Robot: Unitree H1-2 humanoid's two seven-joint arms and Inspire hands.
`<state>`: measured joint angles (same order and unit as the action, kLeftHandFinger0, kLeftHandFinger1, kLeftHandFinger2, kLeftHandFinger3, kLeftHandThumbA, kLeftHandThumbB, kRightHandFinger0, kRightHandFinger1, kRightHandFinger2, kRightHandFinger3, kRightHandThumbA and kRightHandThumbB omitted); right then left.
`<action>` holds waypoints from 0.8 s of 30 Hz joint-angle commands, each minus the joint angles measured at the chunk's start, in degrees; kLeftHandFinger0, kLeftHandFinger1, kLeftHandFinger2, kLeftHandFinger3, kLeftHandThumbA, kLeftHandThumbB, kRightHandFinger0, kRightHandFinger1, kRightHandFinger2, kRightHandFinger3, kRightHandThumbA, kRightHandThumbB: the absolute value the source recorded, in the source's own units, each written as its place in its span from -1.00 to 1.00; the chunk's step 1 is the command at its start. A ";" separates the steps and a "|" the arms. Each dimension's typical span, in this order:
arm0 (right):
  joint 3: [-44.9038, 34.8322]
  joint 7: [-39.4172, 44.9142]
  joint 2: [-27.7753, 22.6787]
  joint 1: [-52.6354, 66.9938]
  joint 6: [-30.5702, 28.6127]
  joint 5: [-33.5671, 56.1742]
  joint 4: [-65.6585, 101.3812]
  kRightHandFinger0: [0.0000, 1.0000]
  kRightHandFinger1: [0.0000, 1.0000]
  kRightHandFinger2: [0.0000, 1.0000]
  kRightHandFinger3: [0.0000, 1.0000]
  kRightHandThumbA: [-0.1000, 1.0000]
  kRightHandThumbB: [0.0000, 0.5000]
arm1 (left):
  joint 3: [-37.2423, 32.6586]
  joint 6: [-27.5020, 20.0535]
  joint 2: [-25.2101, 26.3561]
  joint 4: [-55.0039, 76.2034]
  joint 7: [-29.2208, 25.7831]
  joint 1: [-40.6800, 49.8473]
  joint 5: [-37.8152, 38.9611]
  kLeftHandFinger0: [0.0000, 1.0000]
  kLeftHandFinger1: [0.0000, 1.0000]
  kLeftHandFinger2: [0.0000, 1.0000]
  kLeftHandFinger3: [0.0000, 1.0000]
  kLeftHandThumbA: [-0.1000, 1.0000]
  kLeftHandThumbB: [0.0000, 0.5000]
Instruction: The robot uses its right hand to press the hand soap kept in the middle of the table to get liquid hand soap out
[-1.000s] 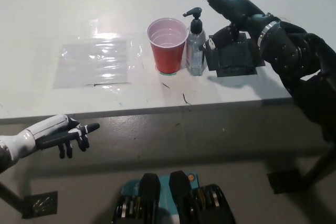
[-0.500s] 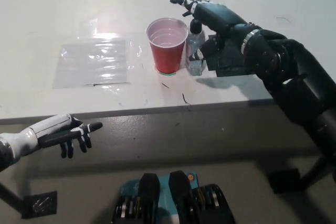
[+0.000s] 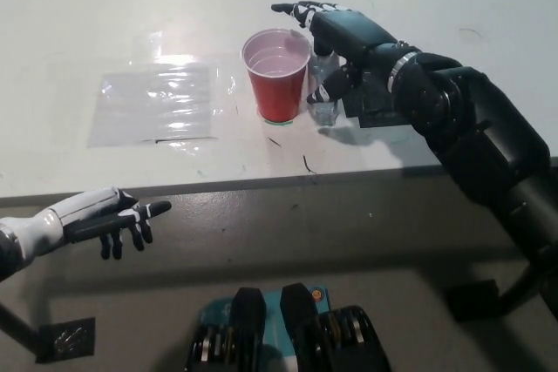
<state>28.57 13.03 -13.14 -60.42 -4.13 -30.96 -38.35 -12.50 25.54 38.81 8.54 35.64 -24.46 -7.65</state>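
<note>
The clear hand soap bottle (image 3: 324, 102) stands just right of a red cup (image 3: 277, 76) in the middle of the white table (image 3: 174, 23). My black right hand (image 3: 336, 32) lies flat over the bottle's top, fingers stretched toward the left and past the cup's far rim, thumb beside the bottle. The pump head is hidden under the palm. This hand holds nothing and its fingers are apart. My white left hand (image 3: 109, 221) rests open below the table's front edge at the lower left.
A clear plastic sheet (image 3: 157, 102) lies flat on the table left of the cup. A dark square pad (image 3: 375, 102) sits right of the bottle, mostly under my right forearm. The table's front edge runs across the middle of the view.
My right hand has moved left and down from above and right of the bottle to cover its pump. The left hand has barely shifted.
</note>
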 commanded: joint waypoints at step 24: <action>2.71 0.22 -2.53 1.89 1.07 -8.65 3.93 1.00 1.00 1.00 1.00 1.00 0.66 | 0.57 0.50 2.51 1.25 1.58 -4.34 -1.01 -0.36 -0.40 -0.09 0.36 0.86 0.00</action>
<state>31.30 12.06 -16.97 -58.99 -4.67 -38.84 -36.13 -12.38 25.55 38.82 8.55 36.33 -26.95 -8.20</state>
